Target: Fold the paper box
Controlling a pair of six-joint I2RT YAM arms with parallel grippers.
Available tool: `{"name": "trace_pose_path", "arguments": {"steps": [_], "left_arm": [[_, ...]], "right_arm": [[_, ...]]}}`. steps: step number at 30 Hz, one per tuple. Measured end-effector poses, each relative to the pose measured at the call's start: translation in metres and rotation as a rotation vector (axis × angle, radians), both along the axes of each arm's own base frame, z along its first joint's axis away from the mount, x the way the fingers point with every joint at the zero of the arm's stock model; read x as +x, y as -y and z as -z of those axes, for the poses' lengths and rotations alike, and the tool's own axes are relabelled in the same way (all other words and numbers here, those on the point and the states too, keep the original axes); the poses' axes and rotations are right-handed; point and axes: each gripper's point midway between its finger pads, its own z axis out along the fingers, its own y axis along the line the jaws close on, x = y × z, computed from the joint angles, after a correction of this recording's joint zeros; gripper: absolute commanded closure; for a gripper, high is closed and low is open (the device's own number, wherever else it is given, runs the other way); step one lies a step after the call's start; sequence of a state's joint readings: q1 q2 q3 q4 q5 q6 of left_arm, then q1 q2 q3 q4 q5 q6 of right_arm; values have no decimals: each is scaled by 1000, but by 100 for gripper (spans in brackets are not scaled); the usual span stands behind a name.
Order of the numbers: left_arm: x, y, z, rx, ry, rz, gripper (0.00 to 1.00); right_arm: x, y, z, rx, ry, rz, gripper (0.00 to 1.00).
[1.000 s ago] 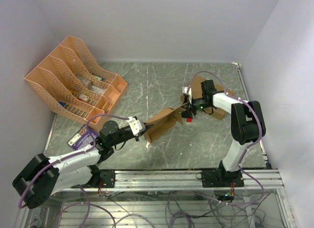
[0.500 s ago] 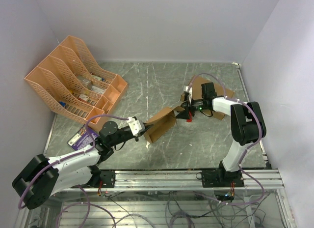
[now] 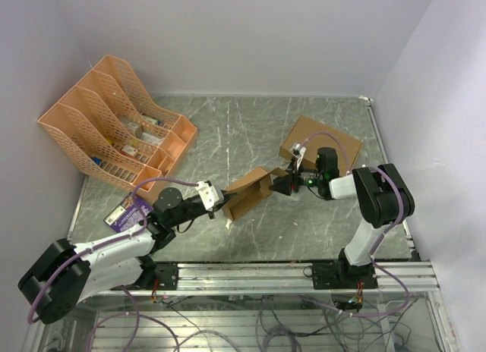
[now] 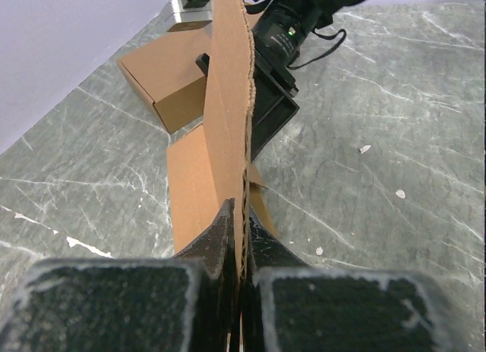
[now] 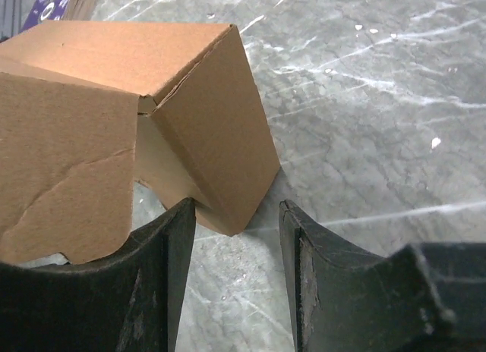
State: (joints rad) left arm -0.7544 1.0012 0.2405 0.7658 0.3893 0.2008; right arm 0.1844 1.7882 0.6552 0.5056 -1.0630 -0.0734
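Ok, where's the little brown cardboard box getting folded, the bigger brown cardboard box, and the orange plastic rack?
little brown cardboard box (image 3: 247, 199): top view, on its side panel.
bigger brown cardboard box (image 3: 319, 136): top view, on its flat top.
orange plastic rack (image 3: 125, 83): top view, on its latticed wall.

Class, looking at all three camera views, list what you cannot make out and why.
- Top view: contents of the orange file rack, too small.
- Left wrist view: whatever lies behind the upright flap of the paper box, held in the left fingers.
- Right wrist view: the paper box's left side, cut off by the frame edge.
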Motion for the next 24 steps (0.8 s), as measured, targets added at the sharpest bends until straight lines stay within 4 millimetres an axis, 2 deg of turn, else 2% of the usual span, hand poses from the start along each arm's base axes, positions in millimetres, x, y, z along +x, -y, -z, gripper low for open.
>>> {"name": "trace_pose_path", "arguments": {"steps": [3, 10, 15, 18, 20, 24], "left_arm": [[0, 0, 0, 0, 0, 1, 93], [-1, 0, -1, -3, 1, 4, 93], [-2, 0, 0, -7, -7, 8, 93], [-2, 1, 0, -12, -12, 8, 93], [-2, 1, 0, -14, -15, 8, 93], [-3, 1, 0, -17, -18, 8, 93]], "right_arm": [[-3, 0, 0, 36, -4, 56, 52], [1, 0, -18, 143, 125, 139, 49], [2, -5, -28, 195, 210, 155, 53], [-3, -7, -22, 215, 185, 167, 56], [-9, -7, -9, 208, 128, 178, 57], [-17, -5, 3, 189, 83, 208, 55]]}}
